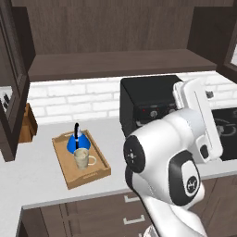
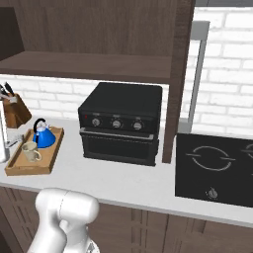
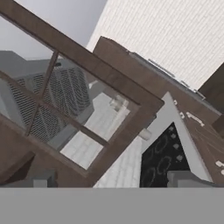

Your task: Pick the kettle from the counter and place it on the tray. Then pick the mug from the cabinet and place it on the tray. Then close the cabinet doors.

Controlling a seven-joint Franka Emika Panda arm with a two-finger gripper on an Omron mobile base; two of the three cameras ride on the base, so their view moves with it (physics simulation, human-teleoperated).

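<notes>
Cabinet (image 1: pixel 115 32) open and bare; kettle (image 1: pixel 74 141) and mug (image 1: pixel 82 158) both sit in the tray (image 1: pixel 95 173) toward the counter's (image 1: pixel 37 178) left end, so only the doors remain. Right cabinet door (image 3: pixel 113 83) stands swung out, its glazed frame close ahead of your gripper (image 3: pixel 111 183), jaws released wide and grasping nothing. Push with a flat finger near the door's free edge and sweep steadily, keeping clear of the glass.

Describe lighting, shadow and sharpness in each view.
Left base view: even light, kettle and mug soft-edged on the tray. Right base view: the cabinet dim, toaster oven without glare. Hand view: tilted, coarse; cabinet door glass shows blurry grey shapes.
</notes>
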